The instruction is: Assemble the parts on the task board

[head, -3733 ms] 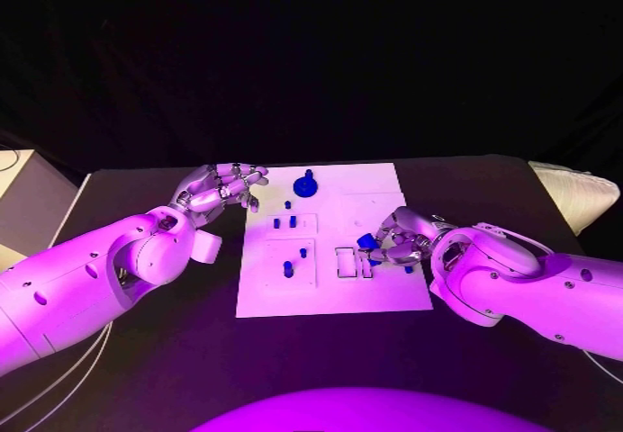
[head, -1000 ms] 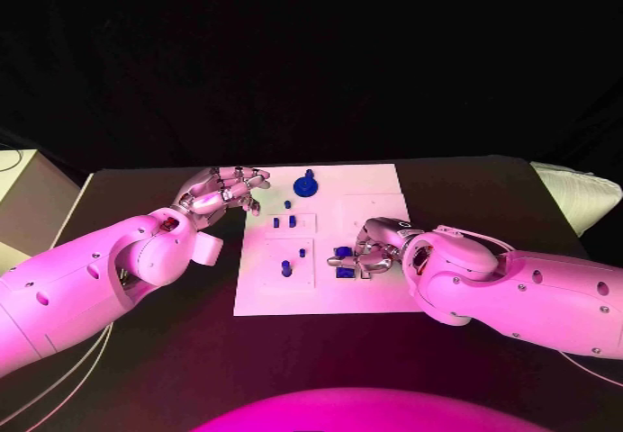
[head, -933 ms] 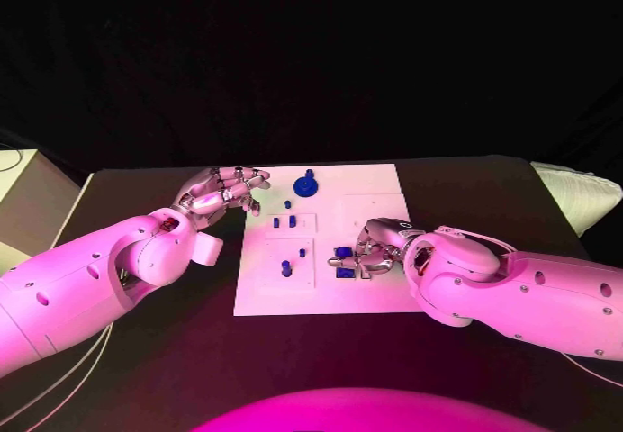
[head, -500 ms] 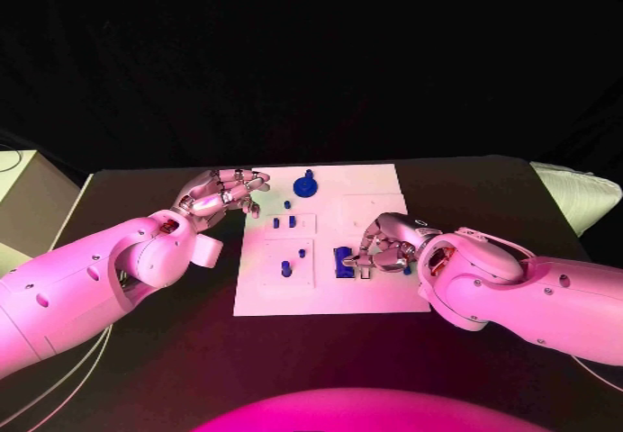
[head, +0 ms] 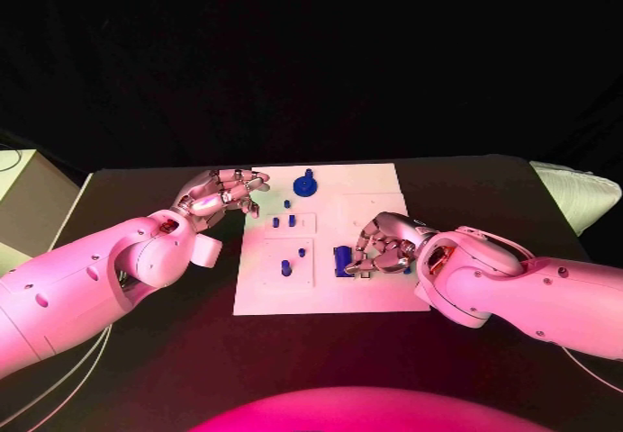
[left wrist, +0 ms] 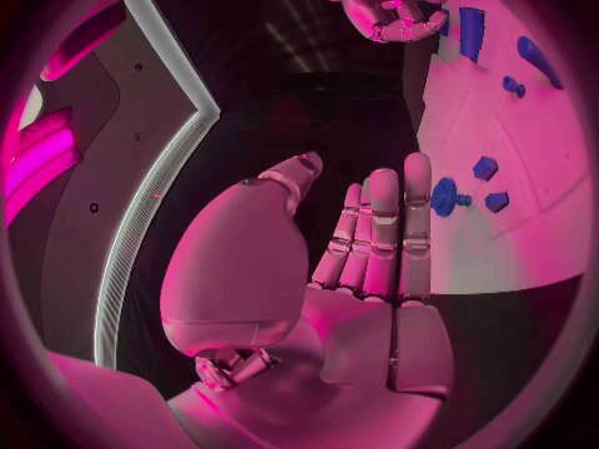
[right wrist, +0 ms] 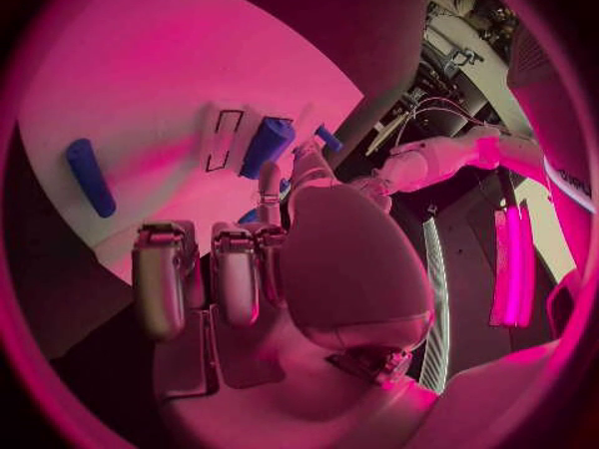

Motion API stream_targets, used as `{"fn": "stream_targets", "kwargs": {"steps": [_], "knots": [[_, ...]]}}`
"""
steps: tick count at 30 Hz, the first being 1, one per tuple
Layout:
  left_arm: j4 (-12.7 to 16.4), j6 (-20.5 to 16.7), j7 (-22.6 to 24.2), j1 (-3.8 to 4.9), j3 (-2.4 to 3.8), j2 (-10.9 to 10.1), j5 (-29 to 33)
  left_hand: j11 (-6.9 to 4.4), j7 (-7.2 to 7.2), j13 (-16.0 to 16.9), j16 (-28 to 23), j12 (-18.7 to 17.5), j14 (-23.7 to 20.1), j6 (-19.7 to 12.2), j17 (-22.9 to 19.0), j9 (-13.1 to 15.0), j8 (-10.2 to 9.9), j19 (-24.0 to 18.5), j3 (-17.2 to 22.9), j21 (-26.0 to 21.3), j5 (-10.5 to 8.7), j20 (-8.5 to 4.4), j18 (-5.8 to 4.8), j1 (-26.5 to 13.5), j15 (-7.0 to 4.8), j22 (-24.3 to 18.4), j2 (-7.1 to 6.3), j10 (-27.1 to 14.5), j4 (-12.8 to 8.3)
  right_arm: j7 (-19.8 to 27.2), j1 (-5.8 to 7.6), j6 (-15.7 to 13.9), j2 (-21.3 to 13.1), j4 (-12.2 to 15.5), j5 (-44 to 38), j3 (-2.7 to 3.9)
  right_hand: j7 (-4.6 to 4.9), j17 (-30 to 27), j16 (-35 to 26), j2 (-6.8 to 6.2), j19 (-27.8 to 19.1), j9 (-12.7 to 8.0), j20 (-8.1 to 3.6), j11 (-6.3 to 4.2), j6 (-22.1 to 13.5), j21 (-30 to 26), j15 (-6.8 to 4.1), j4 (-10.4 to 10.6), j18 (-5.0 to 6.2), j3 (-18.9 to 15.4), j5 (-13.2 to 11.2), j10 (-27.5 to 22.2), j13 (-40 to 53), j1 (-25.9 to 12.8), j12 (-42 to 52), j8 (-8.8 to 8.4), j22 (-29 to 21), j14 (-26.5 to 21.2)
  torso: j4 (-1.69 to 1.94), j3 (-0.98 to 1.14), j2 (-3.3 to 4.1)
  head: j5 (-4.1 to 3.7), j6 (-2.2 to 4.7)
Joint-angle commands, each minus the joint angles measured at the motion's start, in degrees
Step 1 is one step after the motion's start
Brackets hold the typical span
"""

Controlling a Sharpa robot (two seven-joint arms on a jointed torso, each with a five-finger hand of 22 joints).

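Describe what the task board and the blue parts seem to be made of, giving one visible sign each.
Task board: probably matte plastic, flat and uniformly pale with shallow recesses. Blue parts: likely moulded or printed plastic, uniformly coloured, without metallic shine.

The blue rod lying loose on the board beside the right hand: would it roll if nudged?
Probably. The blue rod looks round and lies flat on the smooth task board, so a sideways nudge should roll it. It looks stiff and light, likely moulded plastic.
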Motion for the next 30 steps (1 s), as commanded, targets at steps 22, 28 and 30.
{"fn": "stream_targets", "kwargs": {"steps": [22, 28, 30], "knots": [[0.1, 0.7, 0.2, -0.13, 0.05, 0.1, -0.1, 0.0, 0.43, 0.1, 0.3, 0.4, 0.2, -0.5, -0.1, -0.1, 0.4, 0.6, -0.3, -0.3, 0.19, -0.02, 0.83, 0.0, 0.16, -0.1, 0.77, -0.4, 0.3, -4.5, -0.78, -1.1, 2.4, -1.6, -6.0, -0.01, -1.49, 15.1, 0.2, 1.05, 5.2, 2.1, -1.03, -1.31, 0.0, 1.2, -1.11, 0.2, -0.66, 4.2, -0.1, 5.9, 15.1, 1.7, 0.2, 2.75, 13.8, 6.1, 0.07, -0.01, 0.11, 0.13, -0.04], [0.1, 0.8, 0.2, -0.13, 0.05, 0.1, -0.1, 0.01, 0.43, 0.1, 0.3, 0.4, 0.2, -0.5, -0.1, -0.1, 0.5, 0.6, -0.3, -0.3, 0.19, -0.01, 0.83, 0.0, 0.16, -0.1, 0.89, -0.5, 0.3, -3.9, -0.79, 0.1, 2.5, -1.9, -5.6, -0.01, -1.51, 15.1, 0.2, 1.22, 5.2, 2.3, -1.08, -1.35, -0.2, 1.4, -1.15, 0.2, -0.71, 4.4, -0.1, 5.9, 15.1, 1.2, 0.2, 2.96, 13.9, 6.1, 0.04, -0.04, 0.07, 0.24, -0.04], [0.1, 0.7, 0.2, -0.13, 0.05, 0.0, -0.1, 0.01, 0.43, 0.1, 0.3, 0.4, 0.2, -0.5, -0.1, -0.1, 0.5, 0.6, -0.3, -0.3, 0.19, -0.01, 0.83, 0.0, 0.16, -0.1, 0.89, -0.5, 0.3, -3.6, -0.79, 1.0, 2.4, -1.9, -5.2, -0.01, -1.5, 15.1, 0.2, 0.64, 5.2, 2.5, -1.1, -1.35, -0.3, 1.4, -1.16, 0.2, -0.71, 4.3, -0.1, 5.9, 15.1, 0.9, 0.2, 3.13, 13.9, 6.1, 0.03, -0.03, 0.1, 0.3, -0.02]]}}
